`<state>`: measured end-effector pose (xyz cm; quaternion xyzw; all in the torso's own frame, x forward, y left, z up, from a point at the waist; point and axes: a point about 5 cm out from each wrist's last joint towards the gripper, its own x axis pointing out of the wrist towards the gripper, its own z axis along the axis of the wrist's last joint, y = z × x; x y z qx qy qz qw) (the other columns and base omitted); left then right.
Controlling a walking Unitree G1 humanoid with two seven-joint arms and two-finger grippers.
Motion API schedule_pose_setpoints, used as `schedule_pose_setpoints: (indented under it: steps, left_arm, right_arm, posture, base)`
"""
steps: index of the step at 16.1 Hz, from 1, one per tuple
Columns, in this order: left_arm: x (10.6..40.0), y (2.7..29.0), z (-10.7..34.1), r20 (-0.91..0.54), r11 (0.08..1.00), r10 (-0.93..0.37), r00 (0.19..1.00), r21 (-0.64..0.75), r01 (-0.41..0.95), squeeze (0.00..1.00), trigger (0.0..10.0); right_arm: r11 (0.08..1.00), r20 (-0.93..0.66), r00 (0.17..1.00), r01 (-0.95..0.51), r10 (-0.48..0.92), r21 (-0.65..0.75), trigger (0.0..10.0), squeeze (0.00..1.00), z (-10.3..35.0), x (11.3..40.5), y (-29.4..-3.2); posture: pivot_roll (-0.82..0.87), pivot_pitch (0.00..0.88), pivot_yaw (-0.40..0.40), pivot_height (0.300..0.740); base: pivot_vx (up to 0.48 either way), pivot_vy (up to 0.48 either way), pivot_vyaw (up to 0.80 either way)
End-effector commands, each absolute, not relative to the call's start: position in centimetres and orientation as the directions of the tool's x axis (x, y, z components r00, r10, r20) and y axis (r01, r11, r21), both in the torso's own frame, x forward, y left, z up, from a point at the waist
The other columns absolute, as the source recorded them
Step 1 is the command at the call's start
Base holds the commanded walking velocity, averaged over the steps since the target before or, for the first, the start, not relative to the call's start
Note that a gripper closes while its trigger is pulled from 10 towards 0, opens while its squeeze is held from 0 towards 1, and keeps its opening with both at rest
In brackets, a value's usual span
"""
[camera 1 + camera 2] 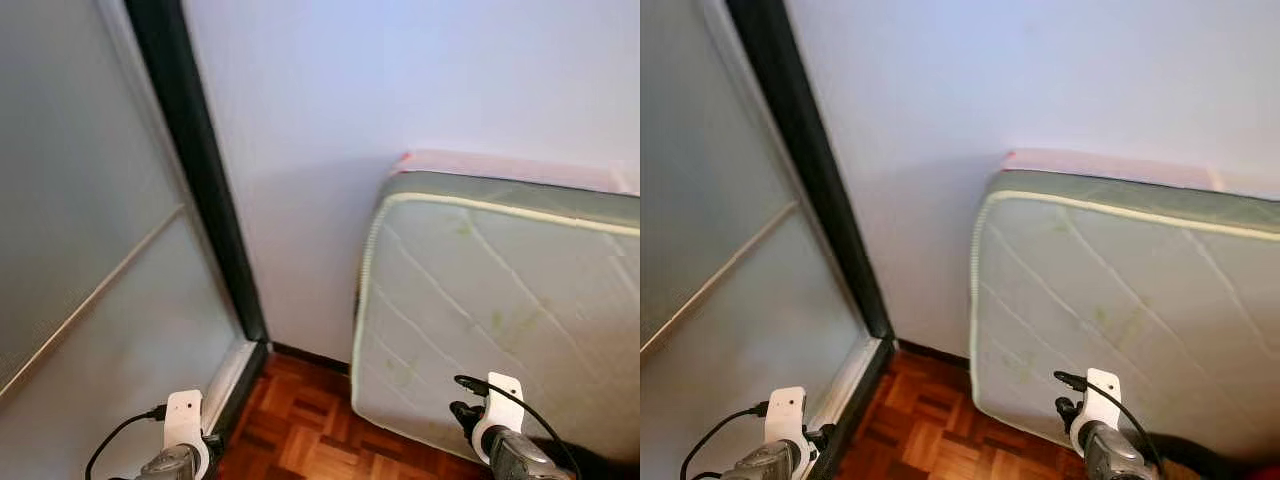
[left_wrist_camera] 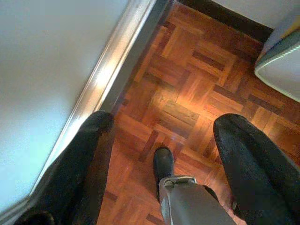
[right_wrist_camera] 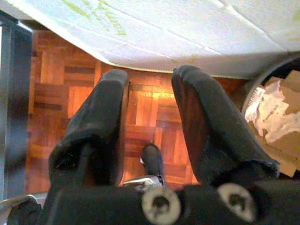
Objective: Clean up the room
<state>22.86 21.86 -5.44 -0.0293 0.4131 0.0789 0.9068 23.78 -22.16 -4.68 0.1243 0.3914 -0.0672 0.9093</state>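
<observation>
My left gripper (image 2: pixel 164 122) hangs low over the parquet floor (image 2: pixel 197 70), open with nothing between its fingers. My right gripper (image 3: pixel 151 77) is also open and empty, held above the floor close to the lower edge of a pale quilted mattress (image 1: pixel 500 300). A round dark bin (image 3: pixel 281 68) holding crumpled paper (image 3: pixel 274 112) stands just beside the right gripper. Both wrists, the left (image 1: pixel 183 425) and the right (image 1: pixel 500 410), sit at the bottom of the head views.
The mattress leans on a white wall (image 1: pixel 350 100), with a pink edge (image 1: pixel 500 162) behind its top. A frosted glass door (image 1: pixel 80 200) in a black frame (image 1: pixel 200 170) stands on my left, its metal track (image 2: pixel 108 70) along the floor.
</observation>
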Motion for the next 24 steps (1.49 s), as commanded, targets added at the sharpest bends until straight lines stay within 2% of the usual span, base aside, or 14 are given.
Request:
schedule_pose_setpoints:
  steps: [1,4,6,17,24]
  left_arm:
    - [22.56,21.97,-5.60,-0.757,0.985,0.130,0.641,0.026,-0.169,0.00,10.0]
    - [22.58,21.86,-5.61,-0.753,0.985,0.137,0.644,0.034,-0.169,0.00,10.0]
    - [22.50,22.07,-5.61,-0.754,0.985,0.138,0.642,0.033,-0.172,0.00,10.0]
    - [22.51,22.49,-5.49,-0.748,0.987,0.148,0.647,0.072,-0.142,0.00,10.0]
    - [22.32,22.11,-5.68,-0.748,0.987,0.144,0.648,0.058,-0.152,0.00,10.0]
  right_arm:
    - [0.959,-0.733,0.680,0.221,-0.022,0.176,10.0,0.00,-4.73,23.72,-22.15]
    - [0.964,-0.734,0.679,0.209,-0.023,0.164,10.0,0.00,-4.69,23.69,-22.38]
    - [0.961,-0.729,0.683,0.218,-0.027,0.168,10.0,0.00,-4.73,23.70,-22.18]
    - [0.959,-0.734,0.679,0.225,-0.026,0.174,10.0,0.00,-4.91,23.60,-21.78]
    - [0.965,-0.741,0.671,0.210,-0.023,0.160,10.0,0.00,-4.98,23.34,-22.16]
  posture:
    - [-0.09,0.000,0.020,0.740]
    - [-0.15,0.000,0.007,0.740]
    - [-0.17,0.000,0.036,0.740]
    - [-0.13,0.000,0.049,0.740]
    - [-0.11,0.000,0.020,0.740]
  base:
    - [0.000,0.000,-0.77]
    - [0.000,-0.419,-0.77]
    - [0.000,0.000,-0.77]
    - [0.000,-0.044,-0.77]
    - [0.000,-0.079,-0.77]
